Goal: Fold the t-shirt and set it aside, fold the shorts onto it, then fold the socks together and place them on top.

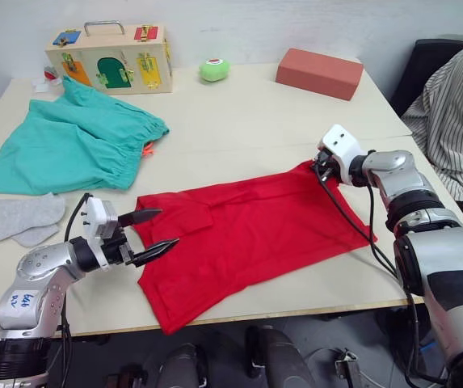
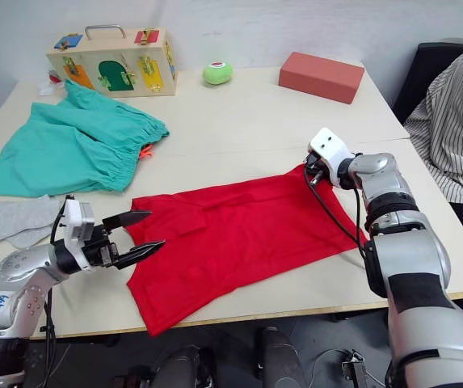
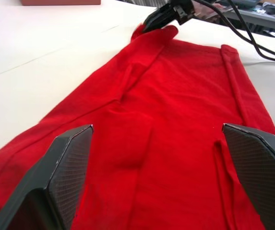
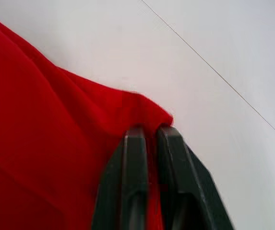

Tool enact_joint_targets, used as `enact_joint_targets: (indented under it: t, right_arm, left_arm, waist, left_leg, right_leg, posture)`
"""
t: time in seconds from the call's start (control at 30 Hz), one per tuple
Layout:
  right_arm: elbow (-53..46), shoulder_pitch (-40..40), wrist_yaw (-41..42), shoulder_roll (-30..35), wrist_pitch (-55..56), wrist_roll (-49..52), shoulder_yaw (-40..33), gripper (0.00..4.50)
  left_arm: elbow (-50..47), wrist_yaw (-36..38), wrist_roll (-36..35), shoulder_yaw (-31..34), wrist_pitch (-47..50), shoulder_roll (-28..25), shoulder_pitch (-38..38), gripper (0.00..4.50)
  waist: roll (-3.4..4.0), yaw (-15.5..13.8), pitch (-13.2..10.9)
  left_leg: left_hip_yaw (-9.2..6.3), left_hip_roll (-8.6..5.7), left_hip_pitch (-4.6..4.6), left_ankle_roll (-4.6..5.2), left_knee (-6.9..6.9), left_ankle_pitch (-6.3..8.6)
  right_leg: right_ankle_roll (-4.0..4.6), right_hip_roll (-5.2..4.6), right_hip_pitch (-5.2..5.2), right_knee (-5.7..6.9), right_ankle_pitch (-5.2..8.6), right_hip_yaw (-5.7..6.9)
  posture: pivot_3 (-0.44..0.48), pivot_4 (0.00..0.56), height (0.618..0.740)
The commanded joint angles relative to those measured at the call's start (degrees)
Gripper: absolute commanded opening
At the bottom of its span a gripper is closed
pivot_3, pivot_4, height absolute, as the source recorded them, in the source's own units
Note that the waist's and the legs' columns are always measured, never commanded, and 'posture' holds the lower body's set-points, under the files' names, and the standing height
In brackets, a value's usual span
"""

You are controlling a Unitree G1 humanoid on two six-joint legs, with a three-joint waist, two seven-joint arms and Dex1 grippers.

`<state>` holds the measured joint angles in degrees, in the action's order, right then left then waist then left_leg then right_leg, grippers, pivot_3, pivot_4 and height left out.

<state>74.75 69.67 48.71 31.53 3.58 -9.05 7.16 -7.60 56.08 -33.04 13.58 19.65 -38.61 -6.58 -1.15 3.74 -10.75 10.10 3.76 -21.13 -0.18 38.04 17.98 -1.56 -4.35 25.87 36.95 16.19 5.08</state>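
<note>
Nearest, at lower left, the left gripper [image 1: 149,234] hangs with jaws spread at the t-shirt's [image 1: 247,234] left edge, gripping nothing. At centre, the shirt lies partly folded, so folding is barely begun. At right, the right gripper [image 1: 321,167] pinches its far corner; the right wrist view shows cloth caught between pressed fingers [image 4: 135,177]. Socks [image 1: 19,218] and shorts [image 1: 69,145] wait untouched at upper left.

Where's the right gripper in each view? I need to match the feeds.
Left eye: right gripper at the t-shirt far corner.
Right eye: same corner.
Left wrist: up top, at that corner.
Right wrist: fingers pinching red cloth.
Shared landmark: that pinched corner.
</note>
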Motion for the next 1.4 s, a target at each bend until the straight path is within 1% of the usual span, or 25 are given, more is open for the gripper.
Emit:
enact_joint_targets:
  t: [0.03,0.13,0.17,0.2,0.23,0.27,0.3,0.33,0.37,0.4,0.47,0.5,0.53,0.57,0.63,0.73,0.87,1.07,1.13,1.23,1.33,1.4]
  right_arm:
    - [-2.29,1.46,4.98,5.26,-1.79,2.42,-3.21,1.61]
    - [-6.18,0.0,11.78,10.29,-8.79,5.37,-5.89,2.62]
    - [-8.46,-0.72,14.47,12.03,-13.71,6.84,-6.91,3.04]
    - [-11.2,-1.38,16.01,13.88,-21.31,9.41,-8.99,3.34]
    - [-14.76,-2.63,16.9,15.07,-27.59,11.46,-10.59,3.75]
    - [-21.15,-5.51,17.26,16.28,-34.77,13.79,-12.17,4.04]
    - [-28.62,-9.85,18.64,18.44,-42.32,16.04,-13.32,4.36]
    - [-37.47,-15.0,18.86,20.22,-51.09,19.31,-15.91,4.46]
    - [-46.54,-20.26,17.91,21.53,-60.78,22.82,-19.85,4.46]
    - [-53.19,-24.01,16.51,22.08,-67.53,25.43,-23.08,4.46]
    - [-69.75,-35.09,14.6,22.68,-79.33,29.69,-29.64,4.46]
    - [-76.21,-39.62,13.68,22.65,-83.85,31.18,-32.41,4.46]
    - [-82.43,-44.17,11.86,21.12,-89.81,31.72,-35.58,4.46]
    - [-87.09,-47.48,9.54,18.68,-93.01,31.83,-38.36,4.46]
    - [-92.17,-51.63,5.61,15.13,-95.69,32.5,-41.89,4.46]
    - [-95.28,-56.41,0.37,11.27,-96.08,35.03,-45.36,4.46]
    - [-96.05,-59.94,-5.18,8.69,-96.08,38.43,-47.18,4.46]
    - [-95.92,-59.46,-13.63,3.07,-96.08,43.32,-47.77,4.46]
    - [-95.54,-59.28,-15.27,1.92,-96.08,45.07,-46.47,4.46]
    - [-94.42,-57.31,-18.19,-0.5,-96.08,46.18,-45.48,4.46]
    - [-93.54,-55.37,-20.22,-2.24,-96.08,45.8,-44.82,3.84]
    - [-93.27,-54.65,-21.03,-2.93,-96.08,45.87,-44.57,3.15]
  left_arm:
    - [2.34,2.36,-1.41,1.25,2.19,-2.95,-3.11,4.5]
    - [7.59,4.59,-0.1,0.14,1.58,-4.5,-7.87,4.5]
    - [9.37,5.72,0.3,-0.71,1.75,-4.99,-9.63,4.5]
    - [11.14,7.37,1.24,-2.41,1.9,-5.65,-11.6,4.5]
    - [12.25,8.73,1.82,-3.38,1.83,-6.24,-12.54,4.5]
    - [13.38,10.43,2.64,-4.21,1.09,-7.03,-12.99,4.5]
    - [15.54,12.02,4.25,-6.19,0.38,-7.33,-15.13,4.5]
    - [18.27,13.36,6.08,-8.03,-0.93,-7.26,-17.73,4.5]
    - [21.56,14.64,7.64,-9.79,-1.86,-6.86,-21.02,4.5]
    - [23.98,15.54,8.65,-10.9,-2.56,-6.49,-23.34,4.5]
    - [32.19,16.97,12.08,-13.08,-6.96,-4.94,-29.99,4.5]
    - [35.46,17.94,13.13,-13.91,-8.22,-4.34,-32.58,4.5]
    - [42.2,18.13,16.09,-15.97,-10.84,-2.72,-37.26,4.5]
    - [48.2,18.29,18.7,-17.74,-13.85,-1.08,-41.0,4.5]
    - [57.15,17.7,22.66,-19.66,-18.63,1.51,-45.9,4.5]
    - [68.01,15.63,27.51,-21.48,-22.85,4.69,-51.92,4.5]
    - [75.79,13.99,31.47,-22.24,-25.02,7.0,-56.94,4.5]
    - [80.66,12.92,34.15,-21.26,-23.14,7.77,-60.15,4.5]
    - [81.53,13.99,34.07,-20.69,-20.36,8.09,-60.52,4.5]
    - [82.06,12.11,35.05,-20.42,-19.29,9.03,-60.37,4.5]
    - [82.59,9.83,36.05,-20.13,-18.4,9.83,-60.27,4.5]
    - [82.73,9.48,36.6,-20.04,-17.77,10.04,-60.31,4.5]
  waist:
    - [0.02,-0.33,-0.01]
    - [0.04,-0.83,-0.03]
    - [0.04,-0.86,-0.03]
    - [0.04,-0.8,-0.03]
    - [0.04,-0.82,-0.03]
    - [0.04,-0.82,-0.03]
    - [0.04,-0.79,-0.02]
    - [0.04,-0.89,-0.02]
    - [0.04,-1.16,-0.03]
    - [0.04,-1.6,-0.03]
    - [0.05,-2.11,-0.03]
    - [0.05,-2.24,-0.03]
    - [0.04,-2.26,-0.03]
    - [0.03,-2.3,-0.02]
    - [-0.09,-2.23,0.05]
    - [-0.11,-1.99,0.05]
    - [-0.24,-1.94,-0.02]
    - [-0.46,-1.97,0.0]
    - [-0.51,-1.94,0.02]
    - [-0.72,-1.85,0.11]
    - [-0.73,-1.94,0.11]
    - [-0.73,-2.07,0.12]
  left_leg:
    - [0.0,0.0,-0.01,0.0,0.0,0.0]
    - [-0.05,-0.05,-0.05,0.04,0.01,-0.02]
    - [-0.04,-0.05,-0.06,0.04,0.01,-0.02]
    - [-0.05,-0.05,-0.06,0.04,0.02,-0.02]
    - [-0.05,-0.05,-0.07,0.05,0.01,-0.02]
    - [-0.06,-0.05,-0.07,0.05,0.01,-0.02]
    - [-0.07,-0.03,-0.06,0.04,-0.01,-0.01]
    - [-0.09,-0.02,-0.06,0.03,-0.02,-0.01]
    - [-0.14,-0.02,-0.08,0.03,-0.05,-0.01]
    - [-0.18,-0.01,-0.09,0.0,-0.04,-0.01]
    - [-0.18,-0.01,-0.13,-0.04,0.01,-0.03]
    - [-0.18,-0.02,-0.14,-0.04,0.04,-0.05]
    - [-0.22,-0.04,-0.15,-0.05,0.06,-0.06]
    - [-0.22,-0.04,-0.14,-0.04,0.06,-0.06]
    - [-0.35,-0.05,-0.07,-0.02,0.07,-0.04]
    - [-0.32,-0.07,-0.08,0.18,0.06,0.07]
    - [-0.22,-0.06,-0.28,0.15,0.02,0.05]
    - [-0.18,-0.04,-0.28,0.12,0.09,0.01]
    - [-0.18,-0.02,-0.23,0.14,0.09,0.01]
    - [-0.19,0.01,-0.22,0.14,0.09,0.02]
    - [-0.22,0.01,-0.08,0.15,0.1,0.02]
    - [-0.29,0.0,-0.07,0.18,0.1,0.04]
  right_leg:
    - [0.0,0.0,0.01,0.01,0.0,0.0]
    - [0.0,-0.02,0.01,-0.01,0.0,0.06]
    - [-0.02,-0.03,0.0,-0.04,-0.01,0.07]
    - [-0.03,-0.03,-0.01,-0.06,-0.02,0.07]
    - [-0.03,-0.04,0.0,-0.05,-0.02,0.07]
    - [-0.03,-0.04,-0.01,-0.06,-0.02,0.08]
    - [-0.03,-0.03,-0.01,-0.08,-0.02,0.09]
    - [-0.02,-0.03,-0.01,-0.08,-0.01,0.11]
    - [0.0,-0.02,-0.01,-0.1,0.0,0.16]
    - [0.02,0.0,0.0,-0.1,0.01,0.21]
    - [0.03,0.01,0.06,-0.04,0.02,0.22]
    - [0.03,0.0,0.07,0.02,0.02,0.23]
    - [0.03,0.0,0.06,0.03,0.01,0.26]
    - [0.01,0.0,0.04,0.04,0.01,0.27]
    - [0.0,0.01,-0.14,-0.06,-0.05,0.42]
    - [-0.02,-0.04,-0.19,-0.13,-0.11,0.46]
    - [-0.01,0.08,0.07,-0.14,-0.1,0.48]
    - [-0.01,0.14,0.1,-0.09,-0.1,0.74]
    - [-0.01,0.14,0.06,-0.08,-0.1,0.74]
    - [-0.01,0.17,0.05,-0.07,-0.1,0.74]
    - [-0.01,0.14,-0.1,-0.06,-0.1,0.72]
    - [-0.01,0.1,-0.16,-0.06,-0.1,0.71]
  posture:
    - [0.0,0.15,0.74]
    - [0.0,0.15,0.74]
    - [0.0,0.15,0.74]
    - [0.0,0.15,0.74]
    - [0.0,0.15,0.74]
    - [0.0,0.15,0.74]
    - [0.0,0.15,0.74]
    - [0.0,0.15,0.74]
    - [0.0,0.15,0.74]
    - [0.0,0.15,0.74]
    - [0.0,0.15,0.74]
    - [0.0,0.15,0.74]
    - [0.0,0.15,0.74]
    - [0.0,0.15,0.74]
    - [0.0,0.15,0.74]
    - [0.0,0.15,0.74]
    - [0.0,0.15,0.74]
    - [0.0,0.15,0.74]
    - [0.0,0.15,0.74]
    - [0.0,0.15,0.74]
    - [0.0,0.15,0.74]
    - [0.0,0.15,0.74]
